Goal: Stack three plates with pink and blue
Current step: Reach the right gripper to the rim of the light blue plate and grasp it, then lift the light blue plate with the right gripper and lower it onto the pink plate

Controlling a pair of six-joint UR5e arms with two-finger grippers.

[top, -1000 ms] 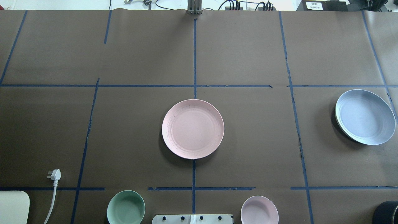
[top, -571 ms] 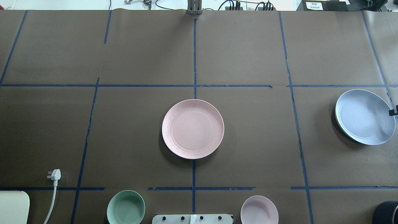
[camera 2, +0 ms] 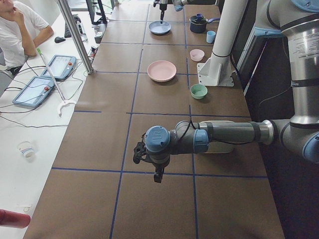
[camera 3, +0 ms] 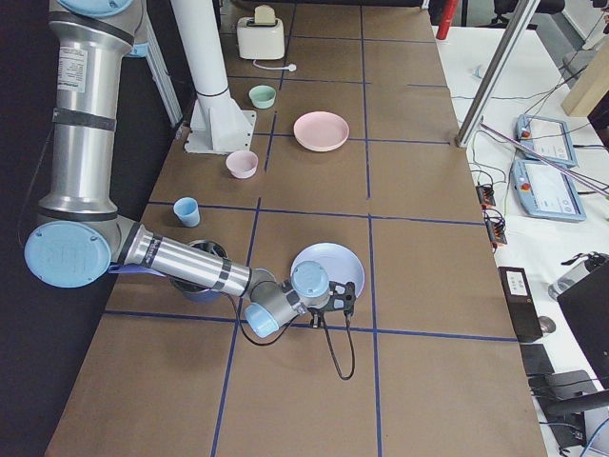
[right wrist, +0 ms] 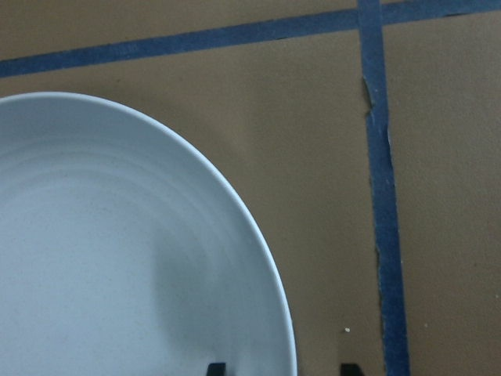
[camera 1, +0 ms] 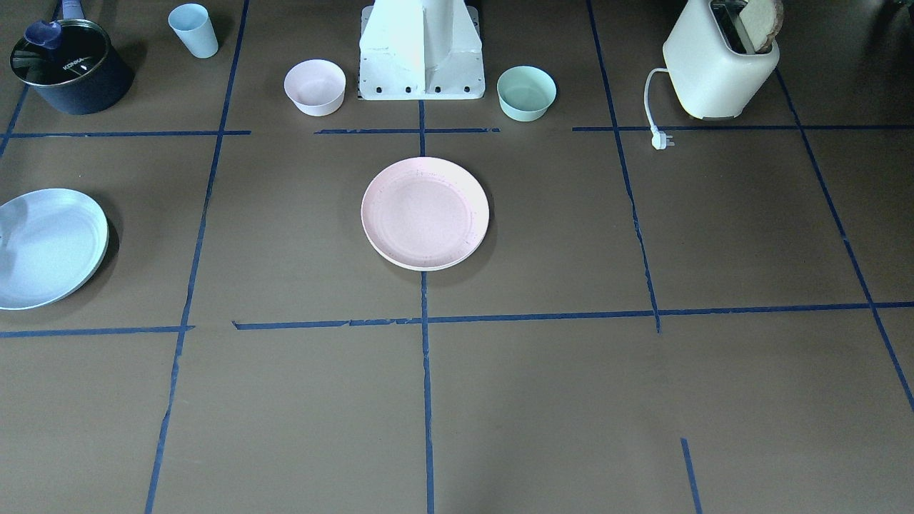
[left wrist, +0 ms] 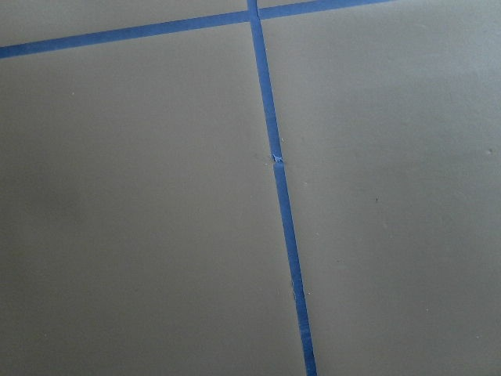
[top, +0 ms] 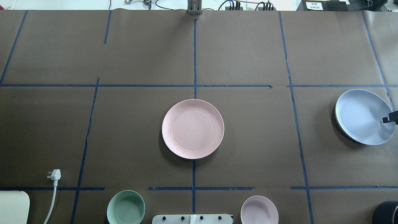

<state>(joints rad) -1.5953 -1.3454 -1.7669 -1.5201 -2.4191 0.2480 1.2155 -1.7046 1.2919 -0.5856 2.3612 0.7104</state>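
The pale pink plate [top: 192, 129] lies alone at the table's centre, also in the front view [camera 1: 425, 213]. The pale blue plate [top: 362, 116] lies at the far right, and a cream rim [top: 336, 120] shows under its left edge. My right gripper [top: 390, 119] is open at the blue plate's right rim. In the right wrist view its two fingertips [right wrist: 217, 367] stand on either side of the blue plate's rim [right wrist: 266, 258], apart from it. My left gripper [camera 2: 157, 174] hangs over bare table far to the left; it is open.
A small pink bowl [top: 259, 210] and a mint-green bowl [top: 126, 207] flank the robot base [camera 1: 421, 50]. A toaster [camera 1: 717, 68] with its plug [top: 54, 175], a dark pot [camera 1: 68, 66] and a blue cup [camera 1: 193, 30] stand along the robot's side.
My right gripper has come down and now reaches over the blue plate's right rim. The plates have not moved.
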